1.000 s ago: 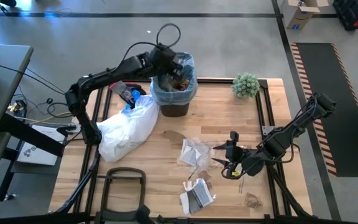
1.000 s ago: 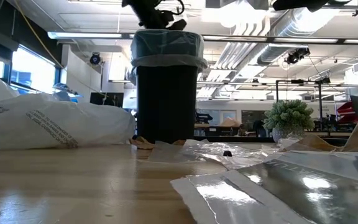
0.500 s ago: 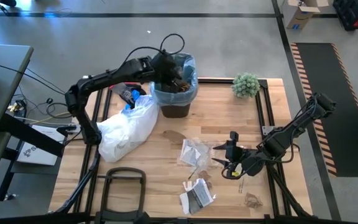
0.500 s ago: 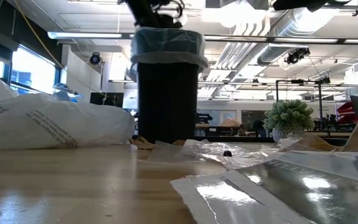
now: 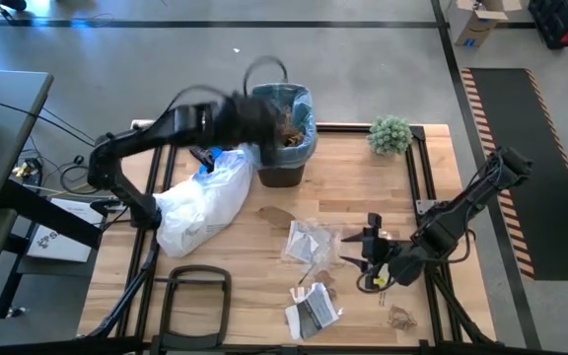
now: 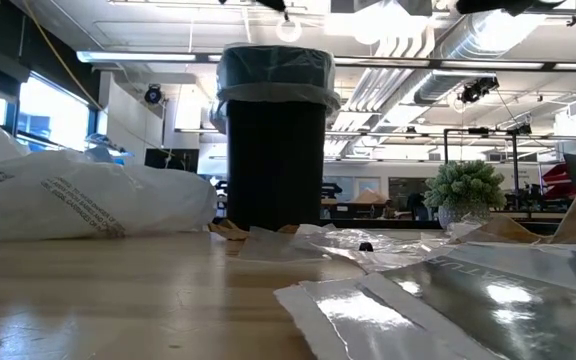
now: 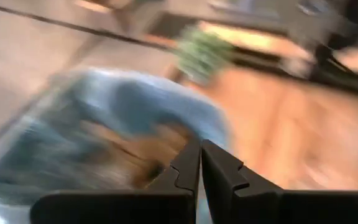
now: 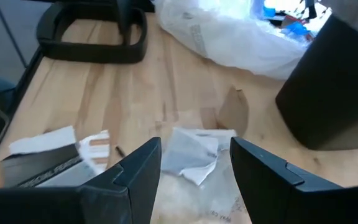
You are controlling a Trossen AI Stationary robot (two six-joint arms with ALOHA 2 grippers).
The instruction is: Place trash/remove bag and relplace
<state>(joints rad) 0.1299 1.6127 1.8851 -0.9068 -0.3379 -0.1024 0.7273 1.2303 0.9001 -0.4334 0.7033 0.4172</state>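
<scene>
Hovering over the bag-lined bin (image 5: 282,138), left gripper (image 7: 200,163) pinched closed and empty, right gripper (image 8: 194,163) parted, empty, above clear wrappers (image 5: 309,242).

Little legible text anywhere. Rows of small dark print on the whiter plastic bag (image 6: 88,205) lying on the bench (image 6: 118,300), too small and slanted to read. Bold pale print on the black-and-white packet (image 8: 48,158), only partly readable. Some marking on a cardboard box (image 5: 476,22) on the floor beyond the bench, not decipherable.
</scene>
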